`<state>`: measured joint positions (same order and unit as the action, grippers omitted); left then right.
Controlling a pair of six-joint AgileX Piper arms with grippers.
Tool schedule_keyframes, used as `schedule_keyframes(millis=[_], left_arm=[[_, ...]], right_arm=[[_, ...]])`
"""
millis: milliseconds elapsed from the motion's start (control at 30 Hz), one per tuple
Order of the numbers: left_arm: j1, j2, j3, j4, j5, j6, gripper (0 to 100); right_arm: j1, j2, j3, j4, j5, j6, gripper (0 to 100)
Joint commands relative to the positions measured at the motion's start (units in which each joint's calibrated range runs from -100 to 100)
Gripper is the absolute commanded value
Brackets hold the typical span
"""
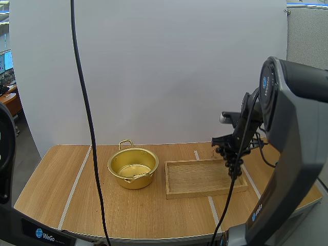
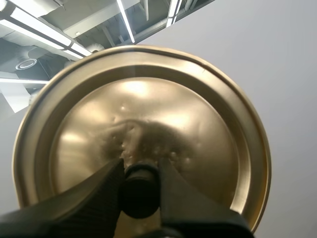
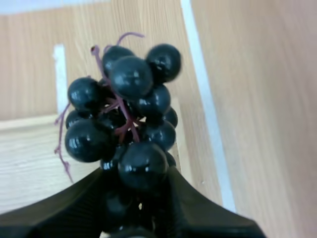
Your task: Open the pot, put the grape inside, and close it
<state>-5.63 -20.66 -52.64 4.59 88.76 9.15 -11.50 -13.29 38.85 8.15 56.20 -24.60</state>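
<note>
Your left gripper [image 2: 139, 173] is clenched on the black knob [image 2: 140, 196] of the gold lid [image 2: 148, 114]. One finger sits at the knob's 9 o'clock and the other at its 3 o'clock. Seen from the left wrist, the lid is off the pot, and its round, dented, shiny face is turned toward the camera. The knob stands at about 6 o'clock on that face.

On the wooden table [image 1: 51, 179], seen from above, the gold pot [image 1: 134, 183] stands open left of the middle, and its inside looks bare. One looped handle rises at the pot's 12 o'clock, on the far rim. The other lies at about 5 o'clock, on the near rim.

At the pot's 3 o'clock, just beside it but apart from it, is a shallow wooden tray [image 1: 205, 177] with nothing in it. Its long side runs from left to right. White tape strips [image 1: 77, 179] cross the tabletop from near to far.

Farther right, your right gripper [image 1: 231, 148] is grasping the bunch of grapes [image 1: 234, 163]. The bunch is dark and glossy, and it hangs in the air above the tray's 3 o'clock end, clear of the wood. From the right wrist you see the two fingers pinching the bunch at its lower berries. Thin purple stems stick out at its 12 o'clock and 9 o'clock. Below the bunch are the tray's corner and a tape strip.

The grapes are well apart from the pot, at its 3 o'clock, beyond the tray's length.
</note>
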Motion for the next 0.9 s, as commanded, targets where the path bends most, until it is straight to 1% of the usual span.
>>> schedule_keyframes(millis=[0, 267, 400, 500, 600, 700, 867], left_arm=[[-0.08, -0.4, -0.2, 0.5, -2.2, -0.6, 0], [-0.08, -0.4, -0.2, 0.5, -2.2, -0.6, 0], [-0.08, -0.4, -0.2, 0.5, -2.2, -0.6, 0], [-0.08, -0.4, -0.2, 0.5, -2.2, -0.6, 0], [-0.08, -0.4, -0.2, 0.5, -2.2, -0.6, 0], [-0.08, -0.4, -0.2, 0.5, -2.2, -0.6, 0], [-0.08, -0.4, -0.2, 0.5, -2.2, -0.6, 0]], right_arm=[[-0.3, -4.9, -0.3, 0.3, -0.8, -0.1, 0], [-0.2, -16.8, -0.3, 0.4, -0.8, -0.4, 0], [1.4, -21.6, -0.3, 0.9, 0.2, -3.1, 0], [3.6, -24.3, -0.3, 1.4, 1.2, -3.7, 0], [6.6, -25.8, -1.0, 1.4, 2.5, -3.8, 0], [10.3, -25.8, -3.4, 1.4, 6.4, -3.8, 0], [16.0, -25.4, -6.3, 1.4, 6.6, -3.6, 0]])
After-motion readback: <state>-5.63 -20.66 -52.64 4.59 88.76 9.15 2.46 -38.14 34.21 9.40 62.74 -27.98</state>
